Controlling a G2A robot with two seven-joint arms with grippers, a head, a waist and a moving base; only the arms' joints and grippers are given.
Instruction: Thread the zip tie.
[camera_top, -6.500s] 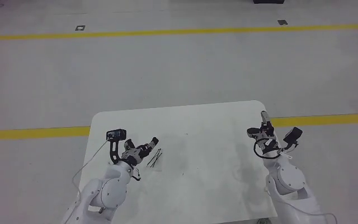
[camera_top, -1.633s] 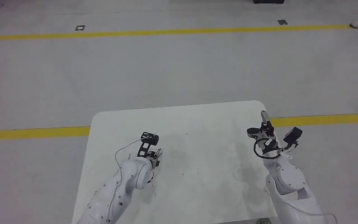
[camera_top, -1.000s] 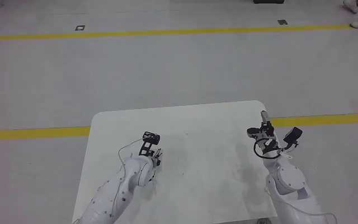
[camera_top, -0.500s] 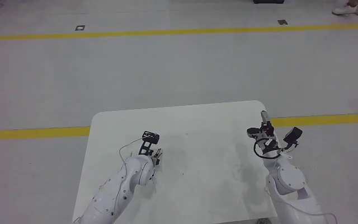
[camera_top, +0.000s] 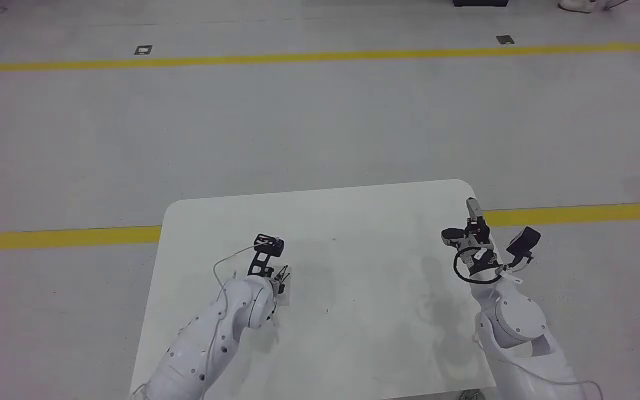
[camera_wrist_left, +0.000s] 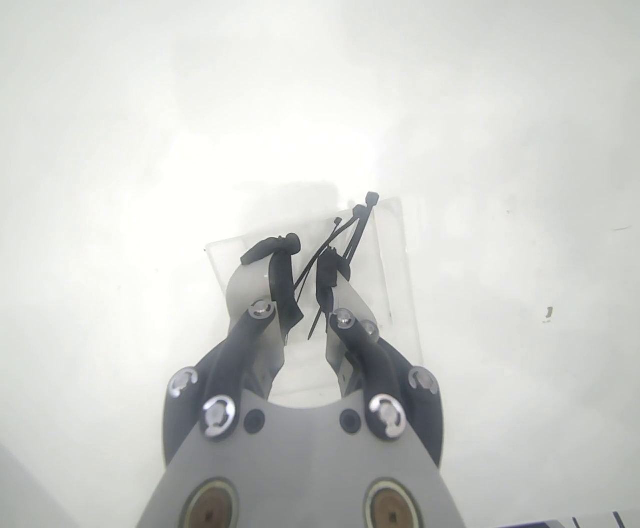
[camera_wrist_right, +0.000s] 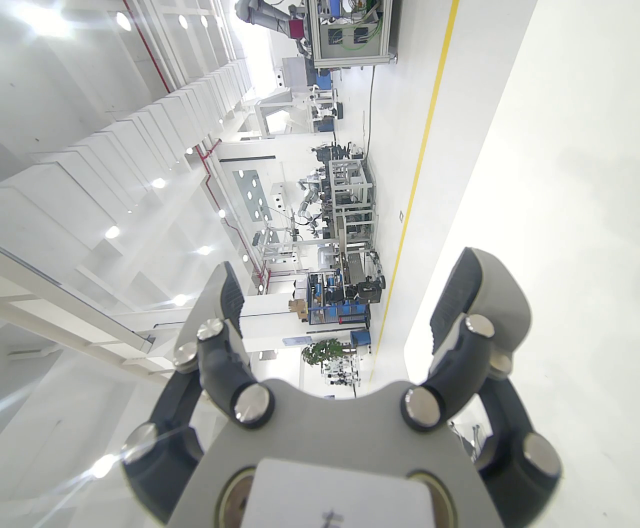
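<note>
Straddling the zip ties (camera_wrist_left: 350, 230) on a clear plate (camera_wrist_left: 395, 280) at the desk's (camera_wrist_left: 150, 150) left, L gripper (camera_wrist_left: 306, 255) sits slightly open, prob. to pinch one, while R gripper (camera_wrist_right: 347, 272), wide open & empty, hangs well apart, free for threading.

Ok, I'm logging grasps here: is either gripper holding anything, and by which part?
Nothing is clearly held. The left gripper straddles the zip ties mid-length, fingers apart; the right gripper is open, empty.
</note>
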